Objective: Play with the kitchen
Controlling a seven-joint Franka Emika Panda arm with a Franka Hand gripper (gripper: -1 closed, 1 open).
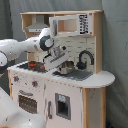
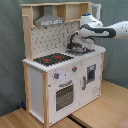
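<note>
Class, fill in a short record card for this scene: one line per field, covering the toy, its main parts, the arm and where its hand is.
toy: kitchen, white with light-wood trim
hob: hob, black with red rings, at the second exterior view's left
sink: sink, grey, with black faucet
oven door: oven door, below the knobs
arm: white, one
hand: hand, low over the sink area
hood: grey hood under the top shelf

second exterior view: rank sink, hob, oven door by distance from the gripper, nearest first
1. sink: right under the gripper, at the second exterior view's right end of the counter.
2. hob: on the counter toward the second exterior view's left.
3. oven door: lowest, on the front panel below the knobs.
</note>
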